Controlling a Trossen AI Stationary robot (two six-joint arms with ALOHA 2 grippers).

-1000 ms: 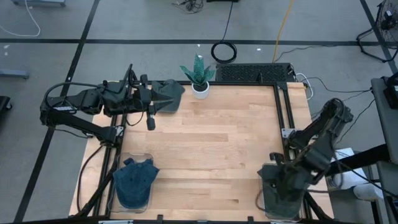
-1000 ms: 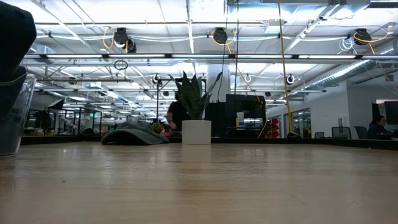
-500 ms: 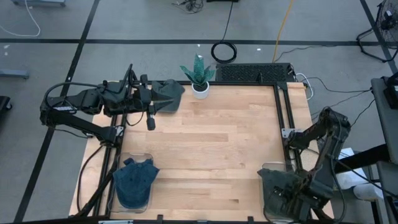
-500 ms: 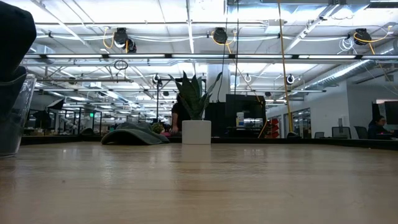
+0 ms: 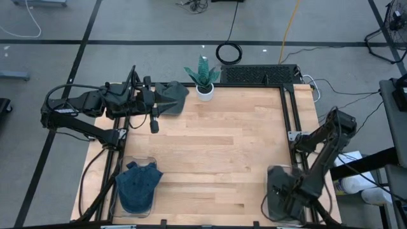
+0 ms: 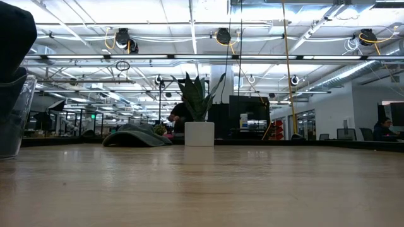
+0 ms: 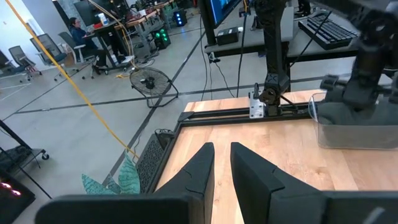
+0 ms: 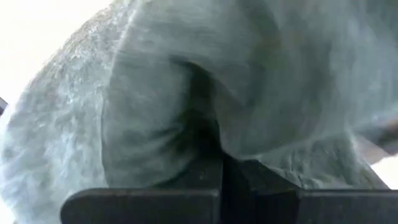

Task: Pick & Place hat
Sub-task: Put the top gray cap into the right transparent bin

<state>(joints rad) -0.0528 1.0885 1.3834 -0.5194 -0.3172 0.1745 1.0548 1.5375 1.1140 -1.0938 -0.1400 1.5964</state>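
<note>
A dark grey hat [image 5: 280,191] lies in a clear bin [image 5: 269,170] at the table's near right corner. My right gripper [image 5: 290,191] is down in that bin and shut on the hat's cloth [image 8: 186,112], which fills the right wrist view. A second grey-green hat [image 5: 170,97] rests flat on the far left of the table, also in the low view [image 6: 136,137]. My left gripper [image 7: 221,149] waits level beside it, pointing toward the table's right with its fingers close together. A blue hat [image 5: 140,184] sits in the near left bin. My right gripper pinches a bunched fold of the grey hat's cloth [image 8: 208,134] between its two fingers, which come from above into the bin. The cloth puckers toward the fingers [image 8: 249,180]. The hat still sits inside the bin; which part of the hat this is cannot be told.
A potted plant [image 5: 203,79] stands at the far edge, also in the low view [image 6: 199,133]. A clear bin [image 5: 136,160] sits at the near left corner. Black rails [image 5: 289,114] run along the table's right side. The wooden middle of the table [image 5: 216,146] is free.
My right arm has shifted over the near right bin. Its forearm swung out toward the near edge and then came back a little, and the gripper came down to the grey hat. My left arm and the other hats have kept still.
</note>
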